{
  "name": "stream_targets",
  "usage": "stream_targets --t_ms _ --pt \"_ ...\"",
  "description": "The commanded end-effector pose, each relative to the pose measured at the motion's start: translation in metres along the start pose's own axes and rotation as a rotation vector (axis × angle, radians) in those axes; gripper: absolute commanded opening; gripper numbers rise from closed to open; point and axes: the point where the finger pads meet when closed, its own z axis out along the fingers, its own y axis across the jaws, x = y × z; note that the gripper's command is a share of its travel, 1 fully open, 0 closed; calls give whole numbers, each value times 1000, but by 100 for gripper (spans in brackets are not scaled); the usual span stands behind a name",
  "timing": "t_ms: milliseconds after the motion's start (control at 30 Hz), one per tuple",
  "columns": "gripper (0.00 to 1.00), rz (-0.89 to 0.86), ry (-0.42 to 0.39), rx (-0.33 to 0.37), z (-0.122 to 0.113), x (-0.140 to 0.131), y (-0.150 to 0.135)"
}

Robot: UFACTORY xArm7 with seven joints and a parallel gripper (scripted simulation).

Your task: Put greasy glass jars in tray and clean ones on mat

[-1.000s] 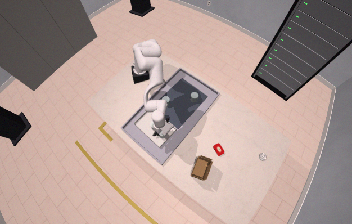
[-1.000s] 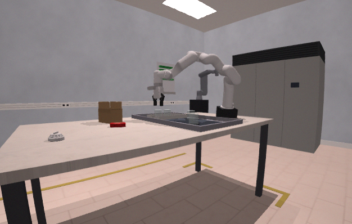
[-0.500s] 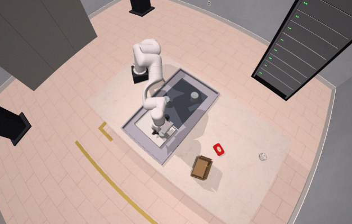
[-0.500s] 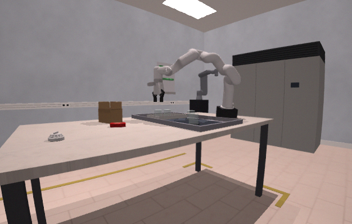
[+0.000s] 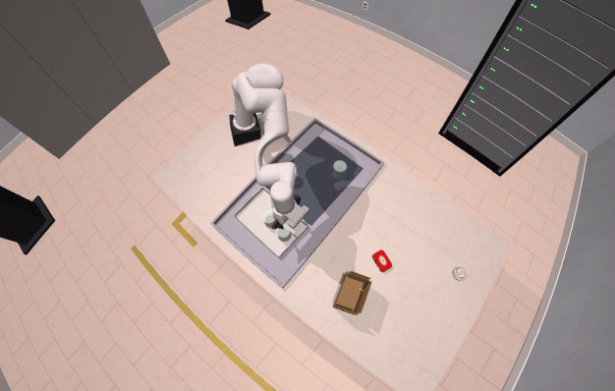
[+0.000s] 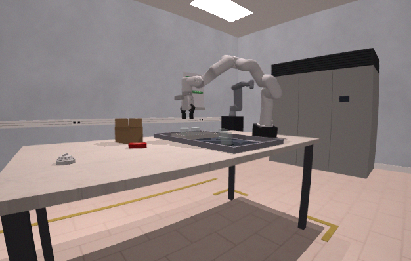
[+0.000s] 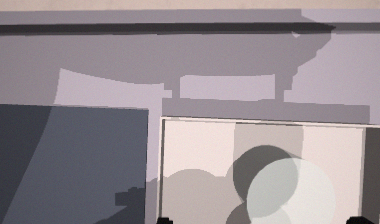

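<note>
A dark drying mat (image 5: 326, 172) and a pale tray (image 5: 269, 229) lie side by side inside a grey rimmed base (image 5: 300, 196). Two glass jars stand on the mat. Two glass jars (image 5: 269, 219) (image 5: 283, 234) stand in the tray. My gripper (image 5: 282, 222) hangs well above the tray, open and empty; it also shows in the side view (image 6: 187, 115). In the wrist view a pale jar top (image 7: 291, 192) lies in the tray (image 7: 264, 165) just ahead of my open fingertips, with the mat (image 7: 72, 160) to the left.
A cardboard box (image 5: 352, 292), a red flat object (image 5: 382, 260) and a small grey round part (image 5: 459, 273) lie on the table away from the base. The arm's black pedestal (image 5: 246, 132) stands at the table's far end.
</note>
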Motion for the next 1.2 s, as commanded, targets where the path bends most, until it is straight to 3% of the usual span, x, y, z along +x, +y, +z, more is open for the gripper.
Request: stream_targets --t_ms 0,133,200,700,767,1167 --pt "100 2 10 -9 -3 1 -39" --pt "100 2 10 -9 -3 1 -73" --pt "100 2 10 -9 -3 1 -73" --pt "100 2 10 -9 -2 1 -197" --pt "100 2 10 -9 -2 1 -197" --pt "100 2 10 -9 -1 1 -297"
